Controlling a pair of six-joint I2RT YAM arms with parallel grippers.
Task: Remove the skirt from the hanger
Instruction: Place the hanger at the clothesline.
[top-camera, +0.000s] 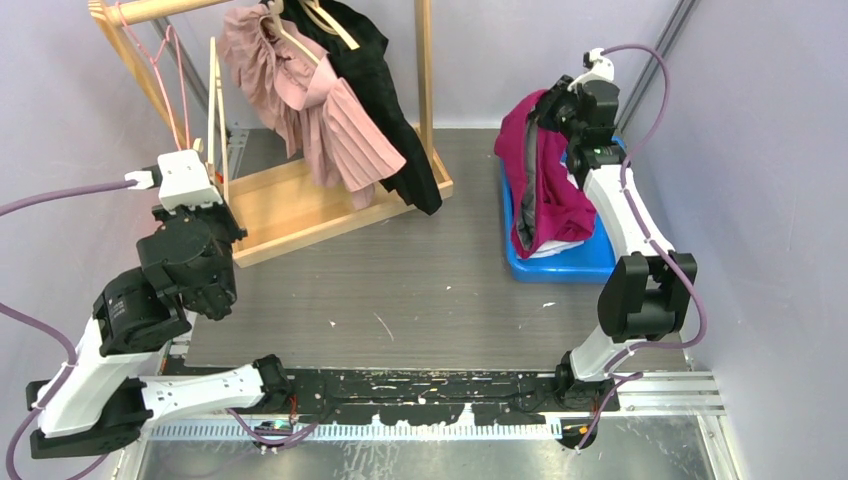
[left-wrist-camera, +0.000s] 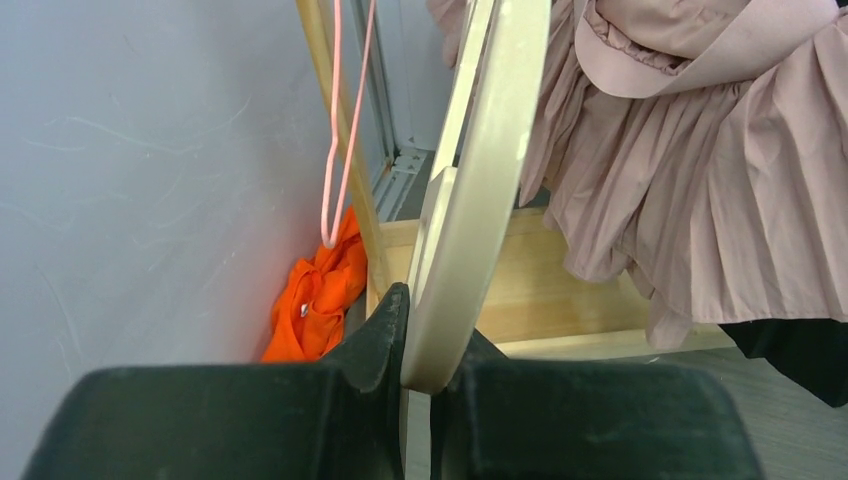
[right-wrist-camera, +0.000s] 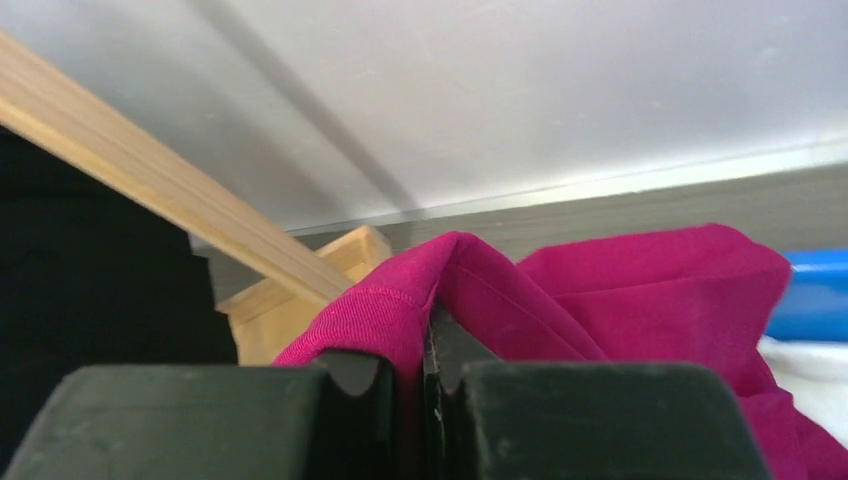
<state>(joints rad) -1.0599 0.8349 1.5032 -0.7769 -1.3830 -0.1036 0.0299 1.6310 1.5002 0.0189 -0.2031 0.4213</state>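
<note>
My right gripper (top-camera: 555, 108) is shut on a fold of the magenta skirt (top-camera: 545, 190) and holds it up over the blue bin (top-camera: 575, 264) at the right. In the right wrist view the skirt (right-wrist-camera: 620, 300) is pinched between the jaws of the gripper (right-wrist-camera: 425, 350). My left gripper (top-camera: 220, 192) is shut on the lower end of a bare cream hanger (top-camera: 214, 110), held upright beside the wooden rack. In the left wrist view the hanger (left-wrist-camera: 480, 180) rises from between the jaws of the gripper (left-wrist-camera: 425, 350). The skirt is off the hanger.
A wooden clothes rack (top-camera: 300, 205) stands at the back left with a pink pleated garment (top-camera: 325, 115) and a black garment (top-camera: 395, 100) hanging on it. A thin pink wire hanger (top-camera: 165, 70) hangs at its left end. An orange cloth (left-wrist-camera: 315, 295) lies by the wall. White cloth (top-camera: 560, 248) lies in the bin.
</note>
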